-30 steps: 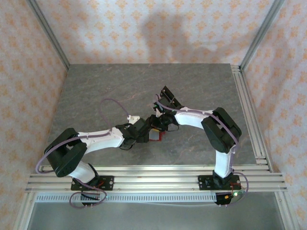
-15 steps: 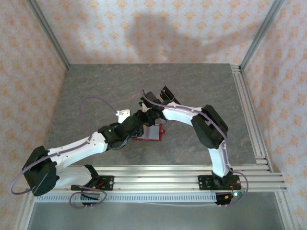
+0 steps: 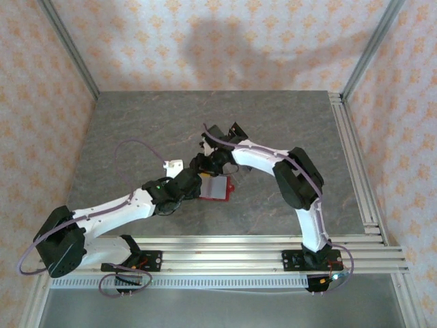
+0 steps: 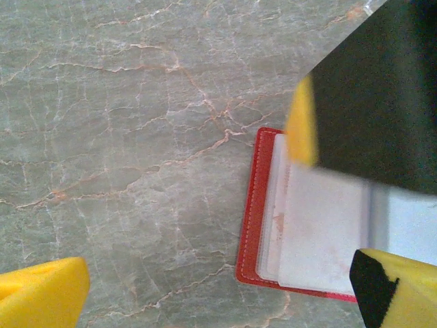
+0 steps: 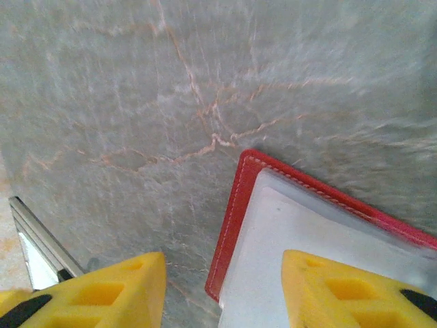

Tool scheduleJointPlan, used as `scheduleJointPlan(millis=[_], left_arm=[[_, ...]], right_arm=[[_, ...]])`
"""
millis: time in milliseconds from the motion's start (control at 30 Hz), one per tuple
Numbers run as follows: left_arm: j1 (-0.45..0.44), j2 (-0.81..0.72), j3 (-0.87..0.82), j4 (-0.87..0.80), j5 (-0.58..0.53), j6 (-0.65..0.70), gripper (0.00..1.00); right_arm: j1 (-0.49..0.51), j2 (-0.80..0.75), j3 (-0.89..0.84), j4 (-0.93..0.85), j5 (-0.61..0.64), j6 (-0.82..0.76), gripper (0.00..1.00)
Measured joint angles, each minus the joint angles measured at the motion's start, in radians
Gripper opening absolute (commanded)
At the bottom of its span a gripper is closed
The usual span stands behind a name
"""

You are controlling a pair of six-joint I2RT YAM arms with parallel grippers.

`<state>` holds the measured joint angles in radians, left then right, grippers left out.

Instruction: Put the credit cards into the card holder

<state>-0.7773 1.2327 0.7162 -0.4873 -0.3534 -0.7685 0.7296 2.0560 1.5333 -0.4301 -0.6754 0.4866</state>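
The card holder [image 4: 248, 225] lies open, a pale card [image 4: 321, 232] seemingly inside.

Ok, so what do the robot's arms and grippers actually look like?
The left arm and right arm have white links with bulky black joints, and a thin lilac cable loops along each. The left gripper and right gripper have black fingers tipped with yellow foam pads.

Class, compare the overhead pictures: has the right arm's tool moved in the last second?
Yes. In the top view the right tool has shifted left, away from the aluminium rails along the table's right edge.
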Motion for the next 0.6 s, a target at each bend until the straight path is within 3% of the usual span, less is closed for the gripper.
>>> scheduleJointPlan(millis=[133,267,433,600], left_arm=[[0.055,0.023,0.001,0.0,0.004,-0.002,1.0],[0.122,0.087,0.03,-0.008,0.017,0.002,1.0],[0.162,0.172,0.103,-0.026,0.04,0.018,1.0],[0.173,0.21,0.145,-0.027,0.059,0.037,1.0]], right_arm=[[-0.089,-0.05,0.112,-0.117,0.056,-0.08,0.47],[-0.15,-0.047,0.291,-0.277,0.197,-0.218,0.44],[-0.142,0.028,0.466,-0.439,0.389,-0.364,0.36],[-0.135,0.127,0.534,-0.542,0.517,-0.449,0.3]])
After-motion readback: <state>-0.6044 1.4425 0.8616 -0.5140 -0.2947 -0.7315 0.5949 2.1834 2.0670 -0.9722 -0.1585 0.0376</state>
